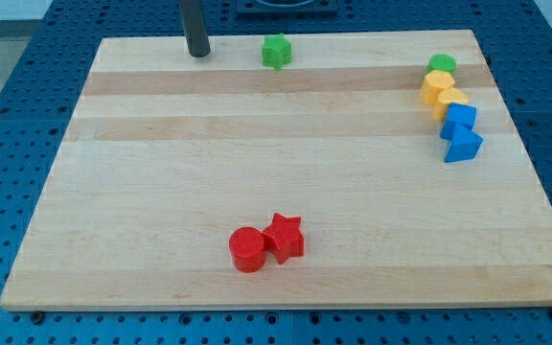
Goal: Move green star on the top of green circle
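Note:
The green star [276, 52] lies near the board's top edge, a little left of centre. The green circle [442, 64] sits at the view's top right, at the upper end of a row of blocks and touching the yellow block below it. My tip [197, 54] rests on the board near the top edge, to the left of the green star, with a clear gap between them. The green star and the green circle are far apart, the circle well to the star's right.
Below the green circle run a yellow block [437, 87], a second yellow block [451, 102], a blue block [460, 118] and a blue triangle [463, 145]. A red circle [247, 250] and red star [284, 237] touch near the bottom centre. The wooden board [161, 192] lies on a blue pegboard table.

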Motion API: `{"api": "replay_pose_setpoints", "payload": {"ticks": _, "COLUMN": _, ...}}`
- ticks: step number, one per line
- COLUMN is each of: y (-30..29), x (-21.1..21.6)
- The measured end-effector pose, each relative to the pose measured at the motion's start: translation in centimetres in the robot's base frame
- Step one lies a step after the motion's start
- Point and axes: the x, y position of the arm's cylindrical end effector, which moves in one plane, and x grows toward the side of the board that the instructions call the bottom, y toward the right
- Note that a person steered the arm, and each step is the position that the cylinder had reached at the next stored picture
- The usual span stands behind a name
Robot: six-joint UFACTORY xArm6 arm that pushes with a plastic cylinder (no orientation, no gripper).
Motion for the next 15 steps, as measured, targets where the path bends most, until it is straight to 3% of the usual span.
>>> {"api": "replay_pose_setpoints", "payload": {"ticks": 4, "y": 3.8, "x": 1.3}}
{"api": "replay_pose_setpoints", "payload": {"ticks": 6, "y": 17.1, "x": 1.3}}
{"api": "replay_pose_setpoints", "payload": {"ticks": 7, "y": 18.6, "x": 1.3}}
{"api": "replay_pose_setpoints", "payload": {"ticks": 9, "y": 14.1, "x": 0.1}}
{"api": "replay_pose_setpoints", "payload": {"ticks": 11, "y": 18.4, "x": -1.1}}
{"api": "replay_pose_setpoints", "payload": {"ticks": 13, "y": 26.7, "x": -1.0}}
{"api": "replay_pose_setpoints", "payload": {"ticks": 15, "y": 28.0, "x": -2.1}}
